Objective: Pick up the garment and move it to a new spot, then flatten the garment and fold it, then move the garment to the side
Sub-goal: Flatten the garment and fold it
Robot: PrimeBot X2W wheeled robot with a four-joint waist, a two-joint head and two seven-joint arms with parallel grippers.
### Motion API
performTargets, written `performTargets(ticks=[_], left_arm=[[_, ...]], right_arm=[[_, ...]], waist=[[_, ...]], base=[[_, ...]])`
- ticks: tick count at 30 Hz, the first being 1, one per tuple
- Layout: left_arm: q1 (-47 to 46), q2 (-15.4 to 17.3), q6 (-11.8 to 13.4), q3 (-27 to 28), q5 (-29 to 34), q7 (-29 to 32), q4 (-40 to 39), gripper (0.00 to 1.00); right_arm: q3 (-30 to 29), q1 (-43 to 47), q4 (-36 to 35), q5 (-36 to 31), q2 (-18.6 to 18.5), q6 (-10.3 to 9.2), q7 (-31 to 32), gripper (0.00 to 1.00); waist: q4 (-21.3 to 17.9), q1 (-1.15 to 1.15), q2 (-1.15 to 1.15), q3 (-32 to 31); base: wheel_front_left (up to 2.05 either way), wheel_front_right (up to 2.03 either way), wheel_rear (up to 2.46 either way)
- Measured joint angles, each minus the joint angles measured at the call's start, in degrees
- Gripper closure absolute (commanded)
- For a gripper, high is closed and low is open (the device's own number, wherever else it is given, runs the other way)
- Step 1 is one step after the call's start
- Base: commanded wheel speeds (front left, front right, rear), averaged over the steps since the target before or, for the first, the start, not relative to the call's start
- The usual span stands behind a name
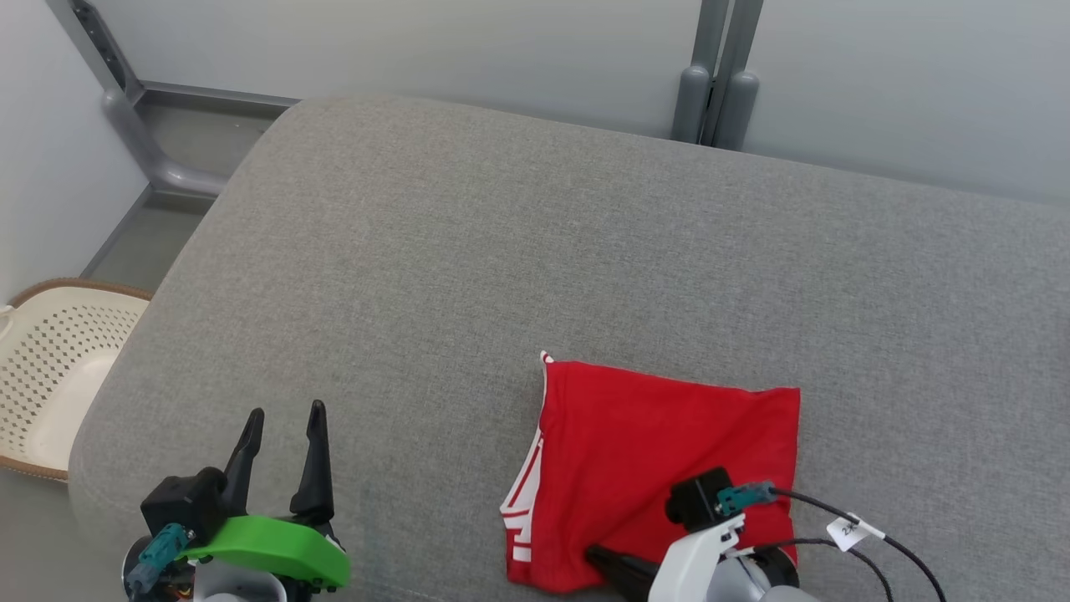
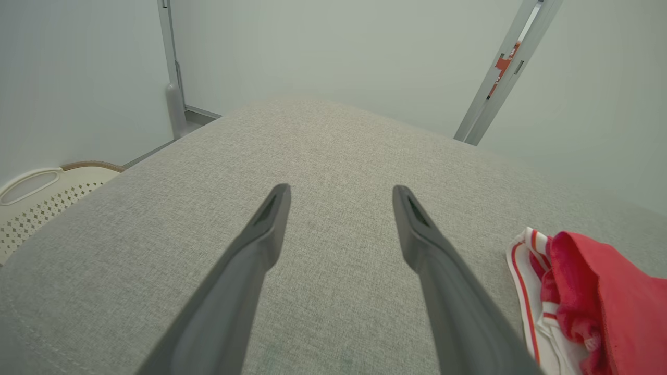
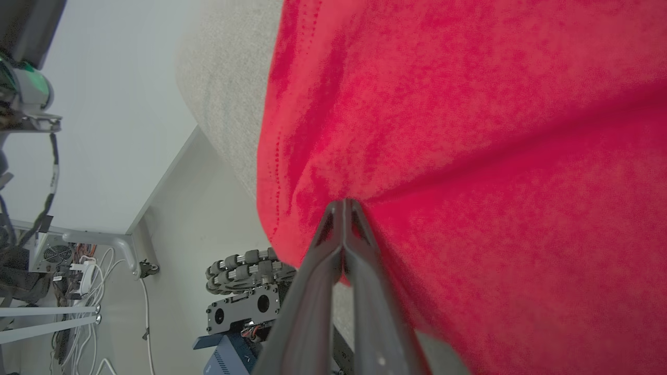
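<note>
- Presently, the garment (image 1: 660, 451), a red piece with white striped trim, lies on the grey cushion (image 1: 501, 251), at the near edge and right of centre in the head view.
- It is folded into a compact, roughly four-sided shape. Its outline looks about as wide as it is deep, so a long axis cannot be fixed with confidence.
- The striped trim runs along the side facing the robot's left, slanting from a far corner down towards the near edge. The plain red side faces the robot's right.
- The right gripper (image 1: 595, 555) reaches in from the near edge, pointing to the robot's left and slightly away. In the right wrist view its fingers (image 3: 333, 245) are pressed together, with red fabric pinched and puckered at the tips, close to the stitched hem.
- The left gripper (image 1: 286, 414) sits at the lower left, well apart from the garment. Its fingers are spread wide, pointing away from the robot, and hold nothing.
- A cream perforated basket (image 1: 50, 376) stands beside the cushion's left edge.
</note>
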Motion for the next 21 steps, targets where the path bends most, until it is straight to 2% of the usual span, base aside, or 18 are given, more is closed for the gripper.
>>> performTargets(ticks=[3,7,13,18,19,20,21], left_arm=[[-0.01,-0.07,0.01,-0.1,0.0,0.0,0.01,0.0],[0.01,-0.02,0.04,0.51,0.02,0.01,-0.24,0.0],[0.13,-0.16,0.05,1.24,0.18,0.0,-1.82,0.0],[0.77,-0.33,0.07,2.4,1.31,0.0,-3.5,0.0],[0.93,-0.34,0.07,2.7,1.45,0.0,-3.94,0.0],[0.98,-0.35,0.07,2.98,1.72,0.0,-4.43,0.0],[1.07,-0.36,0.07,3.14,1.87,0.0,-4.93,0.0]], right_arm=[[3.66,-0.83,0.08,0.81,0.12,0.0,-1.25,1.0],[5.13,-3.18,-0.24,1.81,-1.05,0.0,-6.23,1.0],[4.71,-6.95,-2.98,1.69,-5.02,0.0,-15.43,1.0],[1.44,-8.93,-4.94,0.48,-8.61,0.0,-21.09,1.0],[0.54,-9.13,-5.32,0.42,-9.11,0.0,-21.68,0.84],[-0.46,-9.23,-5.56,0.15,-9.66,0.0,-22.09,0.76],[-1.71,-9.24,-5.73,-0.02,-10.16,0.0,-22.47,0.62]], waist=[[-0.59,0.0,0.0,-0.06],[-1.74,0.0,0.0,-0.22],[-4.23,0.0,0.0,-0.34],[-7.03,0.0,0.0,-0.55],[-7.56,0.0,0.0,-0.61],[-8.23,0.0,0.0,-0.69],[-8.91,0.0,0.0,-0.78]], base=[[0.0,0.0,0.0],[0.0,0.0,0.0],[0.0,0.0,0.0],[0.0,0.0,0.0],[0.0,0.0,0.0],[0.0,0.0,0.0],[0.0,0.0,0.0]])
